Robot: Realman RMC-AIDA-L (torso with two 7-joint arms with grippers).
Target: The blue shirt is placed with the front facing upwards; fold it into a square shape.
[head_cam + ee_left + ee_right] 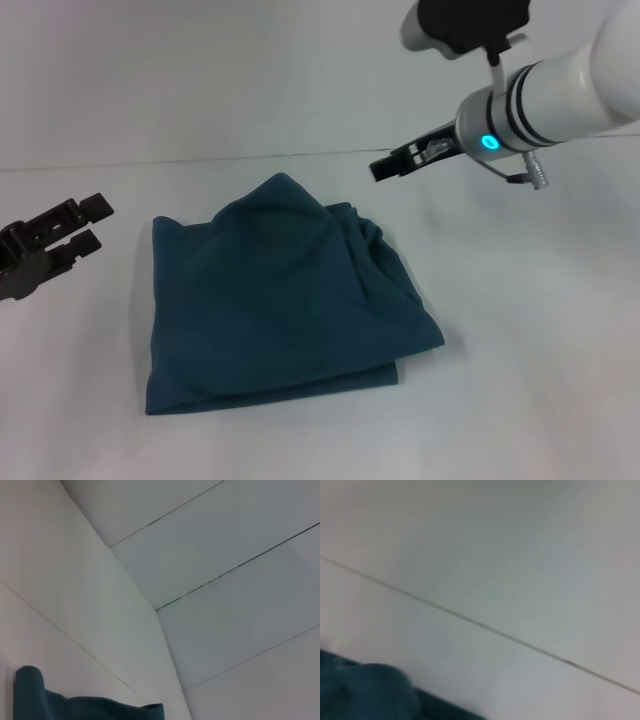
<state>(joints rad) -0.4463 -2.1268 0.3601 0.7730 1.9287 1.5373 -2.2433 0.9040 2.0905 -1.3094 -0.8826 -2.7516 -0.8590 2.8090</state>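
Between both hands, blue shirt (280, 300) folded, left hand (85, 225) apart, right hand (385, 165) together.

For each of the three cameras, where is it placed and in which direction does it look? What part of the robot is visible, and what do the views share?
Head view: from the robot's head, forward and down at the blue shirt folded on the white table; left gripper at the left edge, right gripper raised beyond the shirt.
Left wrist view: from the left wrist, across the table; shirt edge only, no robot part.
Right wrist view: from the right wrist; shirt corner, no robot part.
Shared: shirt and table.
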